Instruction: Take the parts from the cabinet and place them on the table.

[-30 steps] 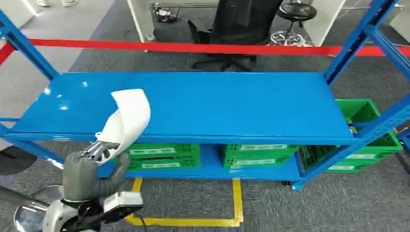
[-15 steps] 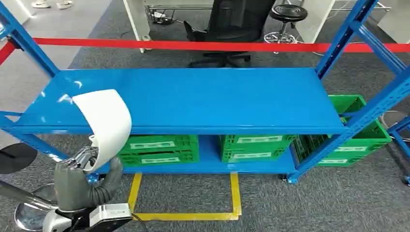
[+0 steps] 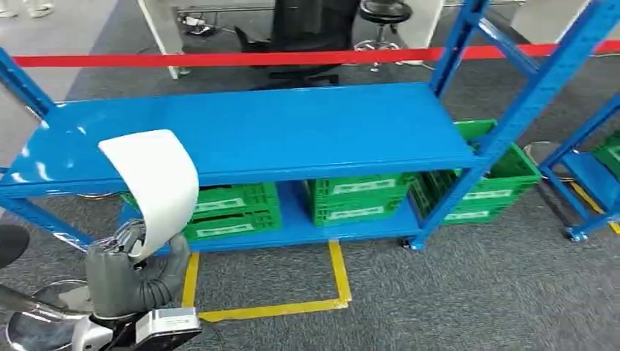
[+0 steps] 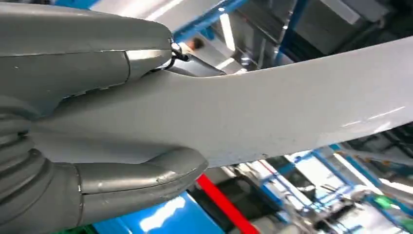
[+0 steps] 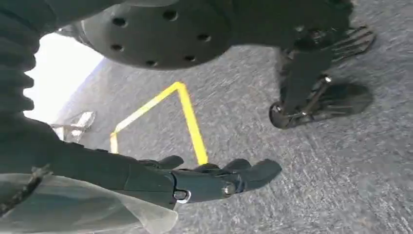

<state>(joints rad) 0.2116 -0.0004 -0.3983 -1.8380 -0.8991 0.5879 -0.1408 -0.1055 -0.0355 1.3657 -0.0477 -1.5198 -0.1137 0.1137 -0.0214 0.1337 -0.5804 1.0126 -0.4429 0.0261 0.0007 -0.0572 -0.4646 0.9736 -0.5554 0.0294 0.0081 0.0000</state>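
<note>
Left hand: the left hand (image 3: 135, 274) grips the lower end of a curved white part (image 3: 157, 186), thumb on one face and fingers on the other; the left wrist view shows the same clamp on the white part (image 4: 272, 112) by the hand (image 4: 87, 146).
Part position: held up in front of the blue rack, its upper end overlapping the front left edge of the top shelf (image 3: 248, 131) as seen from the head view; whether it touches the shelf cannot be told.
Right hand: the right hand (image 5: 204, 183) hangs low over the grey carpet (image 5: 341, 185), dark fingers stretched out and slightly apart, holding nothing.
Rack: blue steel uprights (image 3: 512, 110) to the right; a lower shelf (image 3: 307, 230) carries green crates (image 3: 234, 212) side by side, another green crate (image 3: 497, 179) behind the right upright.
In the way: the top shelf's front edge sits above the crates.
Floor: yellow tape outline (image 3: 292, 303) on the carpet before the rack, also in the right wrist view (image 5: 190, 122).
Behind: red barrier tape (image 3: 241, 57) stretched across; a black office chair (image 3: 307, 29) and a stool (image 3: 384, 14) beyond it.
Writing: pale labels on the crate fronts, too small to read.
</note>
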